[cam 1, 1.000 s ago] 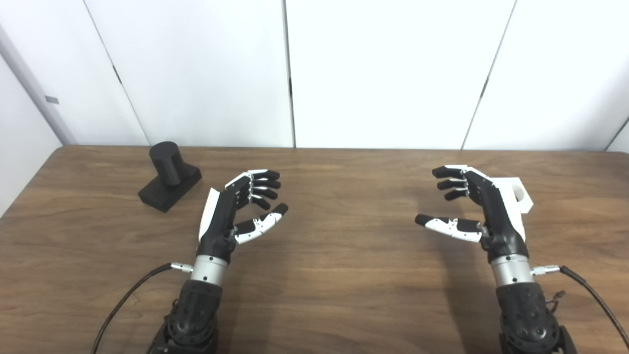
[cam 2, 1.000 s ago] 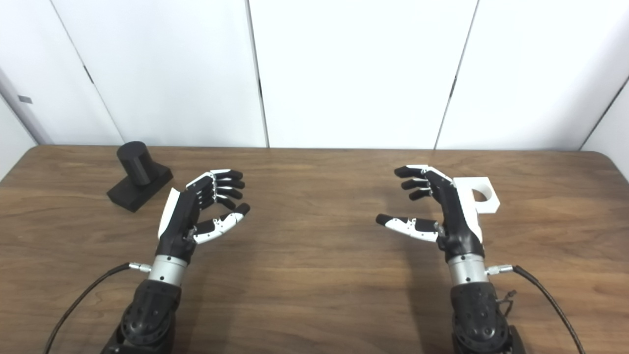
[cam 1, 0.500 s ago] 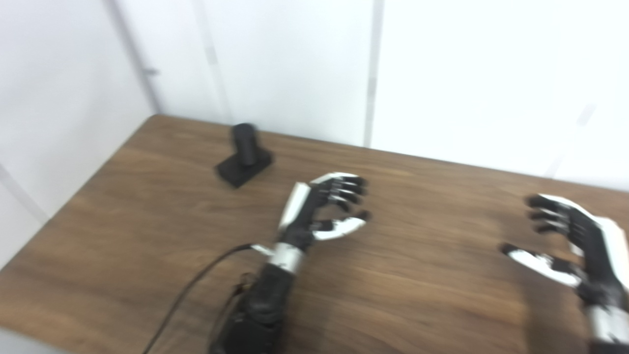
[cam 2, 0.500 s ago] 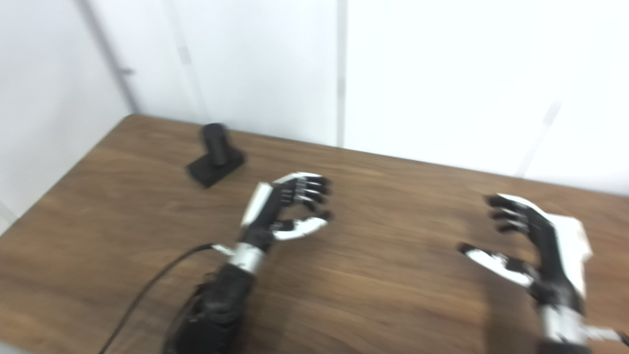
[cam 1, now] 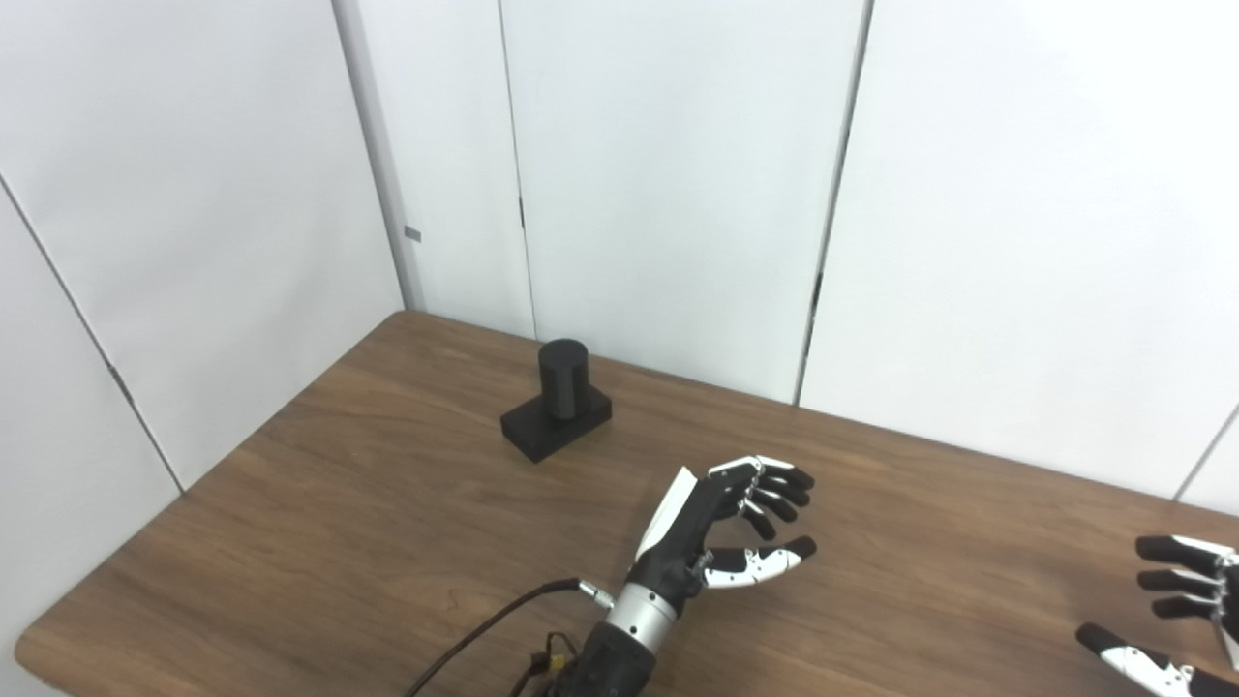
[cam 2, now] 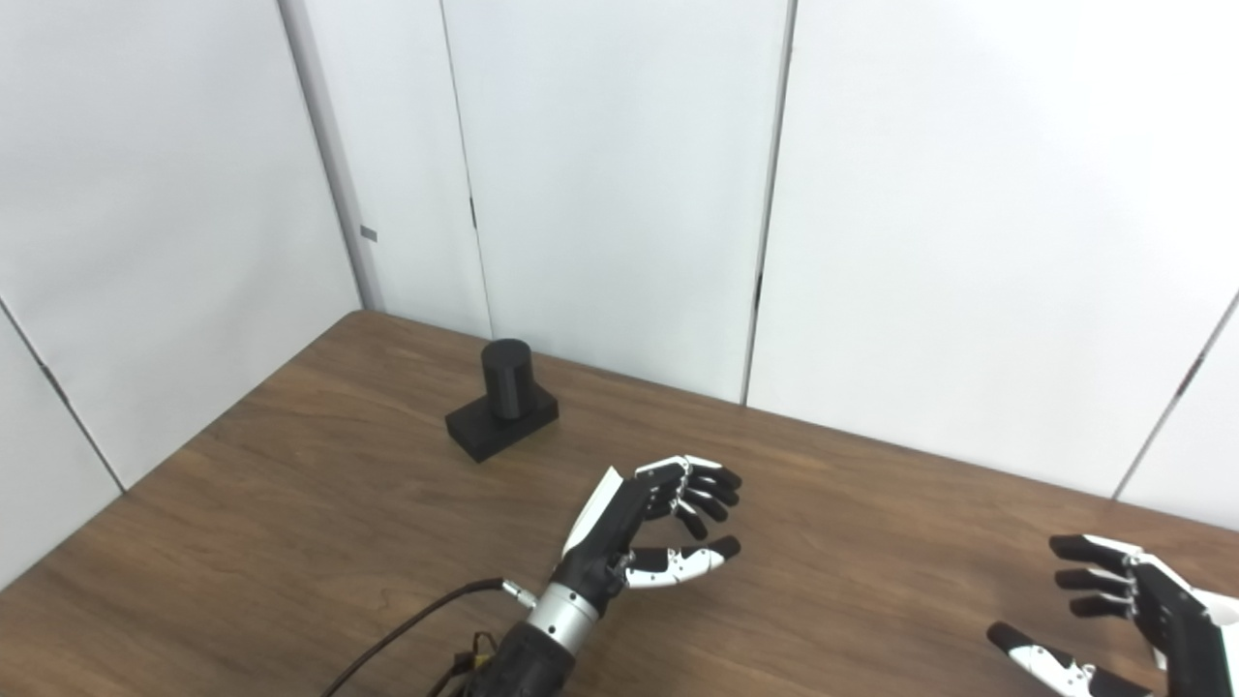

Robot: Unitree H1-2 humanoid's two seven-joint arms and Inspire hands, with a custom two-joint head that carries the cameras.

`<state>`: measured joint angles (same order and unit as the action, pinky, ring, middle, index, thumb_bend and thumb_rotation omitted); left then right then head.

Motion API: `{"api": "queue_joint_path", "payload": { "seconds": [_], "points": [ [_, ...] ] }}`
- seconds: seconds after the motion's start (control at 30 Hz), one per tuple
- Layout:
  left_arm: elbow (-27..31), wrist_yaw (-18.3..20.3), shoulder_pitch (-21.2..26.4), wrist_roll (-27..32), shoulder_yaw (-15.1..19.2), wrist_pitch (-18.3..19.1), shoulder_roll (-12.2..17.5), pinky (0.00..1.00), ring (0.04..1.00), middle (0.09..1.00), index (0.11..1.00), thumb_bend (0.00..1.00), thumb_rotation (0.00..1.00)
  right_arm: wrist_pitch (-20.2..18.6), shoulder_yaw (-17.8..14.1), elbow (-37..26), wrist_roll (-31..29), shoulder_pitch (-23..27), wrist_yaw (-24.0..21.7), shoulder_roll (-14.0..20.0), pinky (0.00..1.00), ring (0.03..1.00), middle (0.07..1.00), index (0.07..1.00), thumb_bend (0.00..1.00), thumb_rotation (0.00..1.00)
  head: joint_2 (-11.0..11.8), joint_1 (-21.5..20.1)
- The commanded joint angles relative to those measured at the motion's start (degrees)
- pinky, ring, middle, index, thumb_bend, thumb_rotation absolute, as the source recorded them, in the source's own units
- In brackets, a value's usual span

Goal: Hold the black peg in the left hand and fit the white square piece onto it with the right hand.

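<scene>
Black peg [cam 1: 563, 376] on its block base stood untouched near the far left corner of the wooden table [cam 1: 319, 503], well apart from my left hand [cam 1: 721, 528] and right hand [cam 2: 1128, 620], both spread and empty, probably before any reach, with no white piece visible.

Black-and-white left hand [cam 2: 639, 528] and right hand [cam 2: 1142, 620], black-tipped fingers [cam 2: 711, 481], silver wrist, black cable [cam 2: 407, 629]
</scene>
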<state>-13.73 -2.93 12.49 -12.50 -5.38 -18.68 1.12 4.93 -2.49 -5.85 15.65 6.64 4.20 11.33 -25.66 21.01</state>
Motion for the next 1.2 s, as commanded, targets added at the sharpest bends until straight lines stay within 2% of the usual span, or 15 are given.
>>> {"api": "queue_joint_path", "payload": {
  "seconds": [0.0,0.17,0.23,0.3,0.37,0.47,0.53,0.63,0.77,0.9,1.03,1.17],
  "points": [
    [-0.2,-0.5,1.3,-0.1,-0.5,-2.1,-0.7,0.48,0.609,0.647,0.658,0.56,0.00,0.5,-0.2,-2.3,0.2,1.2,0.1,0.3,0.50,0.596,0.668,0.614,0.62,0.00,-0.2,0.1],
    [-0.2,-0.4,1.5,0.1,-0.6,-2.4,-0.5,0.49,0.606,0.645,0.653,0.56,0.00,-0.7,-0.2,-3.3,0.3,1.0,-0.4,0.1,0.50,0.594,0.667,0.614,0.62,0.00,-0.4,0.1],
    [0.3,0.9,1.7,1.0,-0.8,-1.7,0.0,0.49,0.609,0.650,0.653,0.57,0.02,-1.4,-0.2,-3.8,0.3,0.9,-0.6,0.0,0.50,0.598,0.674,0.622,0.61,0.00,-0.3,0.0],
    [1.1,2.4,1.7,2.1,-0.9,-0.8,0.5,0.50,0.616,0.657,0.651,0.58,0.06,-1.8,-0.2,-4.0,0.2,1.0,-0.7,0.0,0.51,0.604,0.676,0.622,0.61,0.00,-0.3,0.1],
    [1.9,3.9,1.9,3.3,-1.0,-0.1,1.0,0.52,0.633,0.680,0.657,0.63,0.17,-2.3,-0.2,-4.3,-0.2,1.0,-1.0,0.1,0.51,0.607,0.677,0.627,0.61,0.00,-0.3,0.1],
    [3.0,4.5,2.3,3.2,-0.7,0.0,1.7,0.53,0.649,0.702,0.676,0.70,0.23,-2.0,-0.2,-4.5,0.2,1.1,-0.9,0.1,0.50,0.599,0.669,0.620,0.61,0.00,-0.3,0.1],
    [4.5,4.3,2.6,2.6,-0.2,1.5,2.2,0.54,0.660,0.712,0.688,0.72,0.23,-1.8,-0.4,-4.6,0.1,1.1,-1.0,0.1,0.50,0.594,0.665,0.616,0.62,0.00,-0.4,0.1],
    [7.5,3.2,2.8,0.2,0.9,5.7,3.1,0.57,0.671,0.711,0.690,0.76,0.20,-1.9,-0.5,-4.7,0.0,1.2,-1.2,0.3,0.49,0.586,0.661,0.613,0.62,0.00,-0.5,0.3],
    [10.8,3.2,3.3,-2.0,1.9,10.0,4.8,0.56,0.677,0.720,0.699,0.79,0.19,-2.1,-0.6,-5.1,-0.1,1.2,-1.5,0.4,0.49,0.584,0.659,0.609,0.62,0.00,-0.7,0.6],
    [12.8,4.0,4.3,-1.9,2.6,10.7,7.2,0.53,0.647,0.718,0.701,0.76,0.14,-2.5,-0.5,-5.3,-0.4,1.3,-2.0,0.4,0.49,0.587,0.659,0.611,0.62,0.00,-0.9,1.1],
    [13.7,4.3,5.1,-0.1,3.8,11.3,8.3,0.53,0.654,0.724,0.704,0.75,0.10,-2.5,-0.4,-5.4,-0.3,1.4,-2.4,0.6,0.50,0.597,0.665,0.618,0.61,0.00,-1.0,1.7],
    [15.2,2.0,5.4,-1.9,5.6,13.4,8.5,0.53,0.666,0.749,0.718,0.78,0.14,-2.4,-0.5,-5.5,0.3,1.5,-2.1,0.4,0.50,0.598,0.663,0.614,0.61,0.00,-1.2,2.0]
  ]
}}
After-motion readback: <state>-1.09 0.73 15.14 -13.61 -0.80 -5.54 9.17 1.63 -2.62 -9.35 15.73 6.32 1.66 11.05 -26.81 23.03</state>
